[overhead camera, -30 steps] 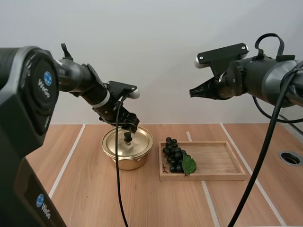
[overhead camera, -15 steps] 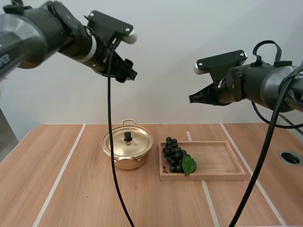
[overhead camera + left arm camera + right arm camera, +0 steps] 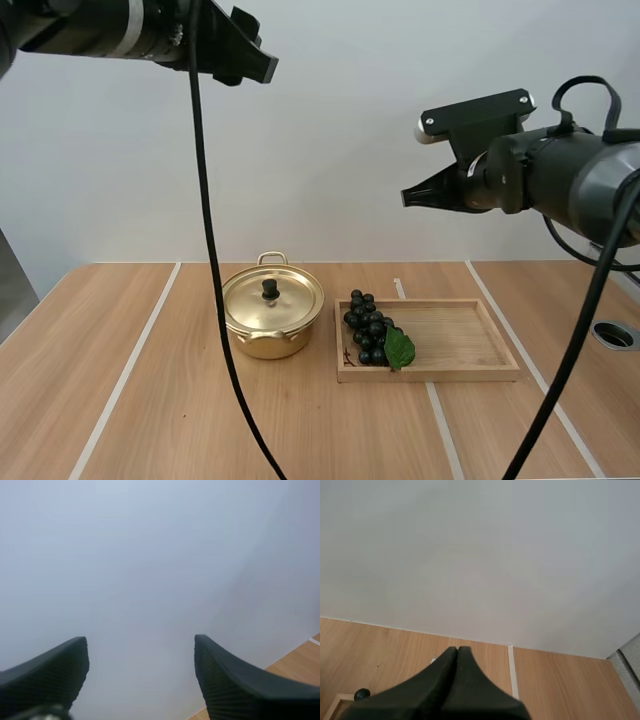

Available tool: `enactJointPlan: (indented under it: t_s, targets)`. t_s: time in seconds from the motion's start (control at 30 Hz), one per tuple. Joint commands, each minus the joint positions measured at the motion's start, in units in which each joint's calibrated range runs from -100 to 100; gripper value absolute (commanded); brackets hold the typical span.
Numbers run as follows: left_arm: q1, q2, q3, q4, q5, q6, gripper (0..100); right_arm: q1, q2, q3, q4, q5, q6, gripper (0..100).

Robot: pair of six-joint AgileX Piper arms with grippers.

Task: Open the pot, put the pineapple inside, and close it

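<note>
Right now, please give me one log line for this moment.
left gripper: high, jaws open | right gripper: high, jaws shut | pot: lid on | grapes: in tray

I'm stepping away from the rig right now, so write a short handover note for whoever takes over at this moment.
Left gripper: open, empty, raised high above the table.
Right gripper: shut on nothing, also raised high.
Pot: on the table, lid on.
No pineapple in sight; a bunch of grapes lies at the left end of the wooden tray, beside the pot.
Done: pineapple in the pot, lid put back on.
Left: nothing.
</note>
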Motion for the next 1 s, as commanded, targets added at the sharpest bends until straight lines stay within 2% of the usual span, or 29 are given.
enactJointPlan:
  t_s: [0.0, 0.03, 0.1, 0.13, 0.33, 0.47, 0.7, 0.97]
  targets:
    - [0.02, -1.46, -0.42, 2.97, -0.80, -1.08, 64, -0.21, -2.89, 0.22, 0.15, -1.37, 0.46, 0]
    - [0.02, -1.84, -0.42, 4.22, -0.60, -1.15, 50, -0.21, -3.53, 0.22, 0.15, -1.37, 0.46, 0]
    - [0.02, -2.83, -0.42, 7.41, -0.07, -3.53, 9, -0.21, -5.16, 0.22, 0.15, -1.37, 0.46, 0]
    - [0.02, -3.31, -0.42, 8.33, -0.07, -5.47, 0, -0.21, -5.85, 0.22, 0.15, -1.18, 0.46, 0]
    - [0.02, -7.25, -0.01, 8.31, -0.07, -13.18, 0, -0.21, -11.62, 0.22, 1.26, 0.00, 0.46, 0]
    - [0.02, -10.32, 2.18, 8.21, -2.62, -13.39, 0, -0.21, -15.13, 0.22, 1.26, 1.82, 0.46, 0]
    - [1.10, -17.99, 11.70, 6.60, -10.64, -13.39, 0, -0.21, -16.16, 0.22, 1.60, 7.95, 0.46, 0]
    - [1.10, -26.25, 20.70, 6.60, -11.17, -13.40, 0, -0.21, -20.17, 0.22, 1.35, 11.23, -0.73, 0]
